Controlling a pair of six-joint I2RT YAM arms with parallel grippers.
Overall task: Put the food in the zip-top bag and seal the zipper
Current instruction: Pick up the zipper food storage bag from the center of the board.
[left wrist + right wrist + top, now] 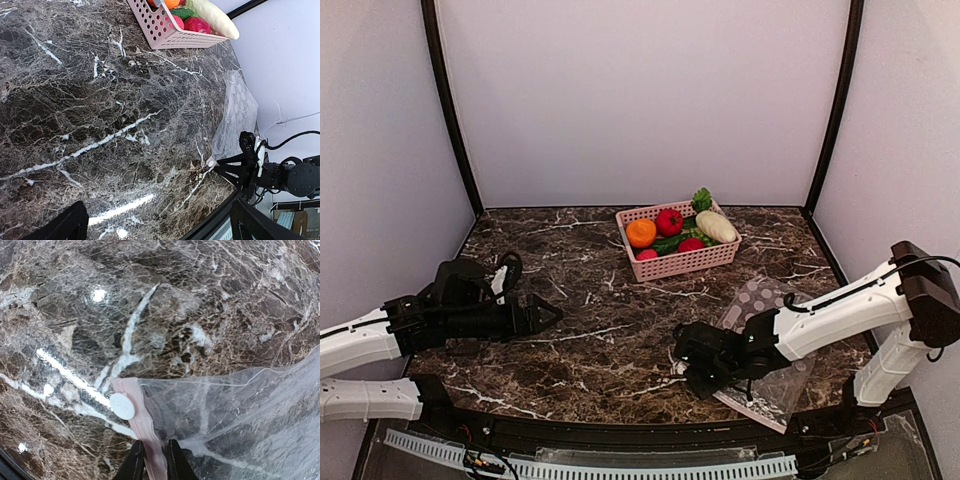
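Pinkish zipper [142,425] at the near right is pinched in the right gripper [152,462], the zip-top bag [760,300] stretching away beyond it, while the left gripper [542,316] hovers spread wide and empty, and the food [667,222] lies farthest, in the basket [685,262].

The table [580,300] was glossy, dark veined marble-look stone throwing glare, the zip-top bag [760,296] lying on it thin, clear, crinkled plastic, and the basket [690,262] on it matt pink plastic.

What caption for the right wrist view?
Right fingers pinch the bag's pink zipper beside its white slider on marble table.
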